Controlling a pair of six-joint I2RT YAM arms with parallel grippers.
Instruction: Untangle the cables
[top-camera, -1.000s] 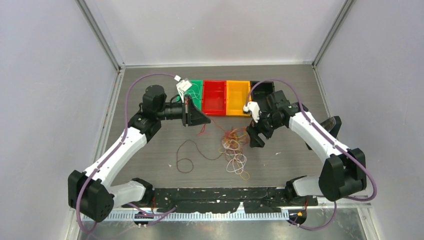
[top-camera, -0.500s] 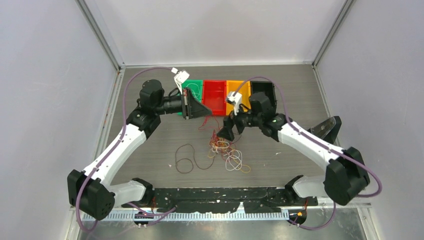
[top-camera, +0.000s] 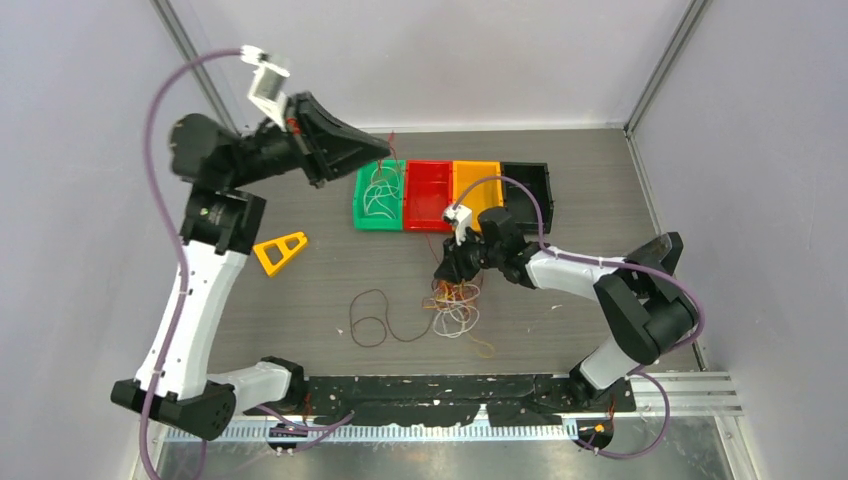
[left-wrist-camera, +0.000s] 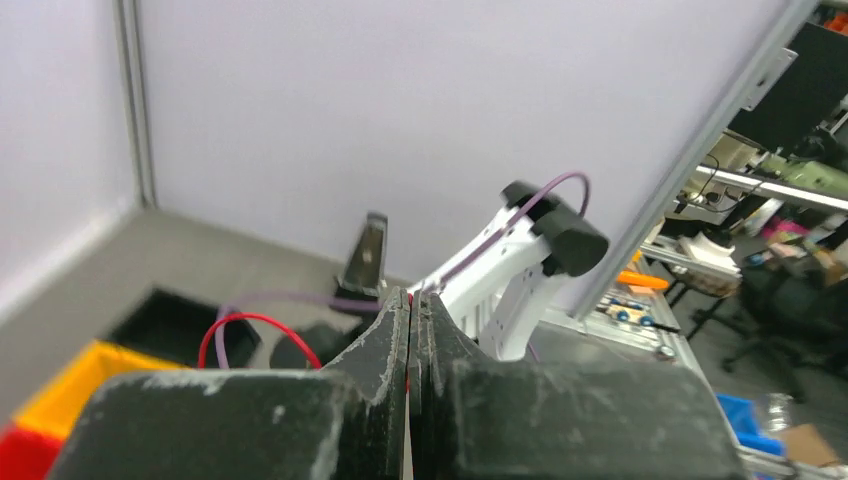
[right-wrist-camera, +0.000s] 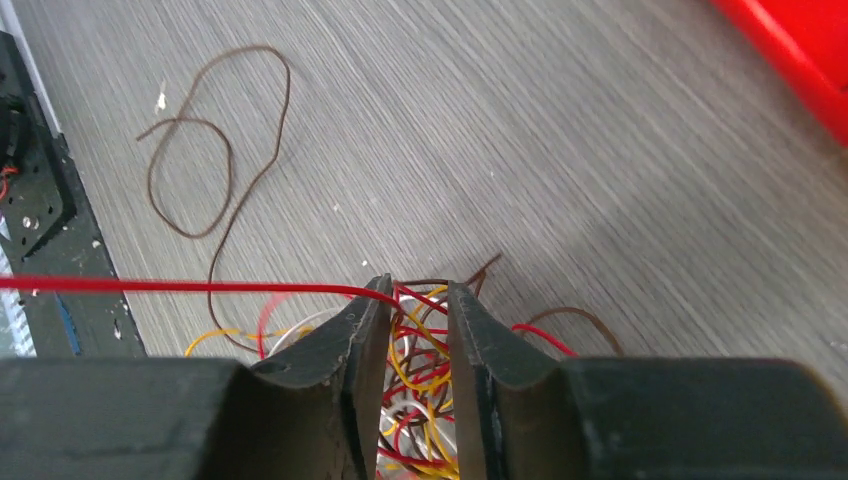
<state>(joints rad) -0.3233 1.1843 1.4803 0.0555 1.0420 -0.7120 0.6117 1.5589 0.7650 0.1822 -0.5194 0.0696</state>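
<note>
The left gripper is raised high over the far left of the table. Its fingers are pressed together on a red cable, which loops out beside them in the left wrist view. In the right wrist view the same red cable runs as a straight line from the left edge to the right gripper. The right gripper is low at mid-table with its fingers a narrow gap apart. Red, yellow and brown strands of the tangle of cables fill that gap, but I cannot tell whether they are pinched. The tangle lies on the table just near of this gripper. A single brown cable curls in loops to its left, its other end running into the heap. Farther back stands a row of bins: a green bin holding whitish cables, then a red bin, an orange bin and a black bin. A yellow triangular piece lies on the left of the table.
</note>
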